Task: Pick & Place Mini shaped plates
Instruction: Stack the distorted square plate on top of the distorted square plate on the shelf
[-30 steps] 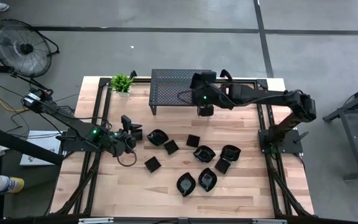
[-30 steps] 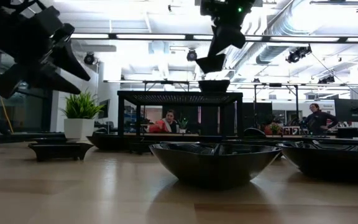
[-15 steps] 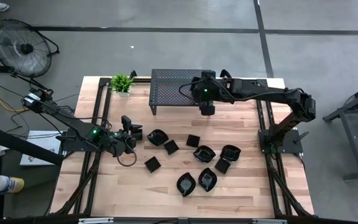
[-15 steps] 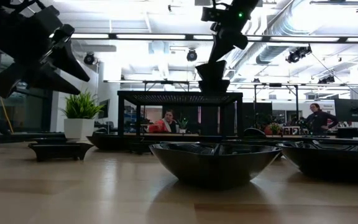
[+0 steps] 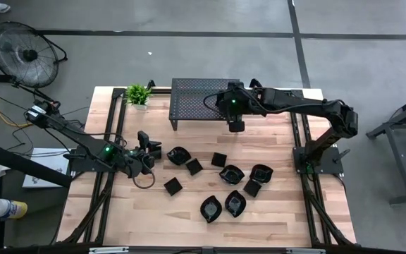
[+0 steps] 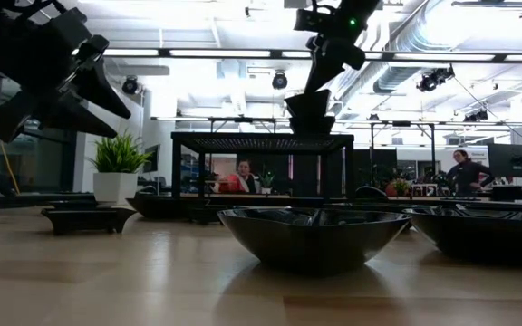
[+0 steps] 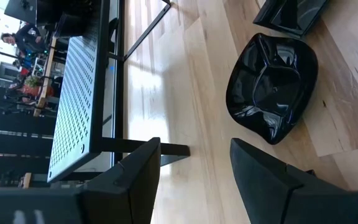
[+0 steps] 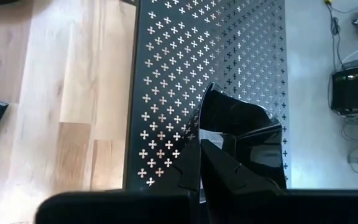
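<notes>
Several glossy black mini plates (image 5: 219, 159) lie on the wooden table. My right gripper (image 5: 236, 125) is shut on one mini plate (image 8: 247, 143) at the top of the black perforated stand (image 5: 196, 95), near its right front corner. In the low view the plate (image 6: 311, 124) is a little above the stand's top (image 6: 243, 140), over another dark plate there; whether it rests on that one I cannot tell. My left gripper (image 5: 149, 144) is open and empty above the table, just left of a roundish plate (image 7: 272, 87). My right gripper pinches the plate's rim (image 8: 205, 124) between its two fingers, at one edge of the plate. The fingers (image 6: 311, 101) come from above, pointing down. The plate sits upright below them over the stand's perforated top (image 8: 166, 93).
A small potted plant (image 5: 138, 93) stands at the table's far left corner beside the stand. Plates cluster in the table's middle and near right (image 5: 235, 203). Bare wood lies on the near left (image 5: 118, 212). People show in the room behind (image 6: 243, 177).
My right gripper has gone a little toward the table's right edge, still over the stand's front edge, and its fingers have come lower onto the plate. The left arm has kept still.
</notes>
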